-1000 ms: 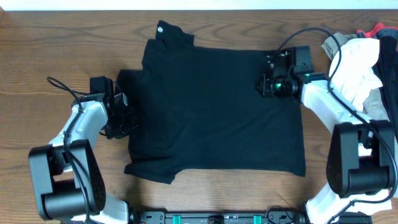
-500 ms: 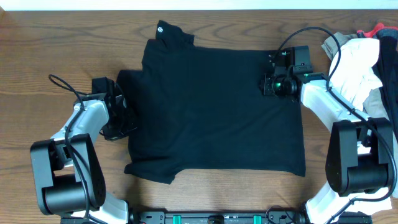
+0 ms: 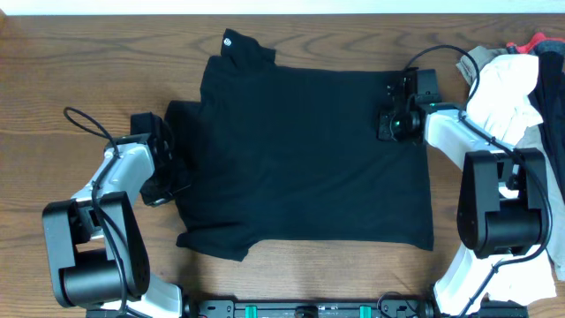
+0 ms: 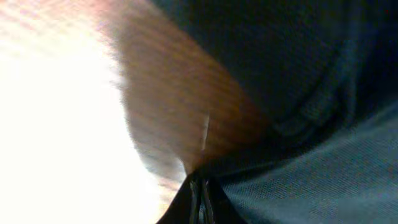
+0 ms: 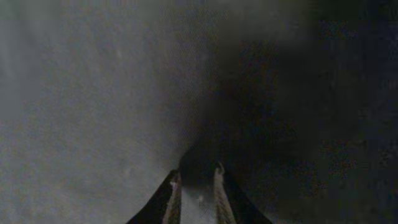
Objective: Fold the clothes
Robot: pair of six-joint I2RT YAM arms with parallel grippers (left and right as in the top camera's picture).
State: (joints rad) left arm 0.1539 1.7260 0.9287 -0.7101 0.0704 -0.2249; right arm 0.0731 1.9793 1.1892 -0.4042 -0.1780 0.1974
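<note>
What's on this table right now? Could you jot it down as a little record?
Surface: wooden table
Main item: black short-sleeved shirt, spread out
Left gripper: shut, at the shirt's left edge
Right gripper: jaws narrowly apart on the shirt; grip unclear
Aside: white cloth pile, beside right arm

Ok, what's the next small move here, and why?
Probably close the right gripper fully on the shirt. Its jaws show a narrow gap over the fabric at the far right corner, while the left gripper is already shut at the shirt's left edge, seemingly pinching it. Then both could lift together.
</note>
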